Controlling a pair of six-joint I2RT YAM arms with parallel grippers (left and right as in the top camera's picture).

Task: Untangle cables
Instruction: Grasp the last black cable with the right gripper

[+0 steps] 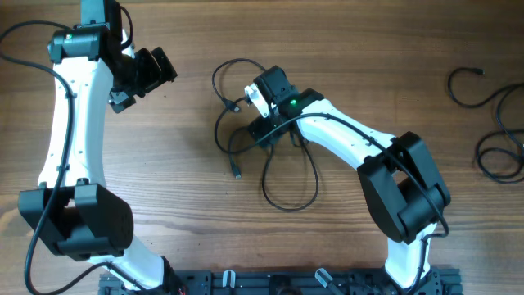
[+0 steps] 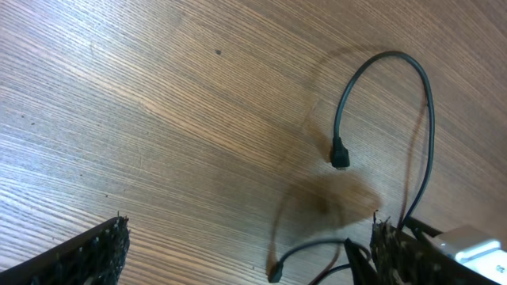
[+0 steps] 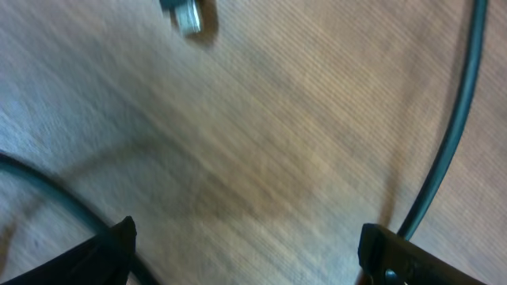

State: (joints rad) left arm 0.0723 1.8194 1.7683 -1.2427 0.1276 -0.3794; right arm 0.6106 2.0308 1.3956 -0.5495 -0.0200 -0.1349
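The tangle of thin black cables (image 1: 288, 182) lies at the table's middle, with loops toward the back (image 1: 233, 67) and front and a loose plug (image 1: 237, 173). My right gripper (image 1: 260, 115) hovers right over the tangle. In the blurred right wrist view it is open (image 3: 245, 253) and empty, with one cord (image 3: 451, 134) by its right finger, another (image 3: 47, 190) by its left, and a whitish plug tip (image 3: 187, 16) ahead. My left gripper (image 1: 147, 72) is open and empty, off to the tangle's left. Its wrist view (image 2: 242, 257) shows a looped cord (image 2: 396, 59) and its plug (image 2: 341, 154).
Two more black cords lie apart at the far right of the table (image 1: 479, 86), (image 1: 501, 156). A black rail (image 1: 278, 283) runs along the front edge between the arm bases. Bare wood lies between the left gripper and the tangle.
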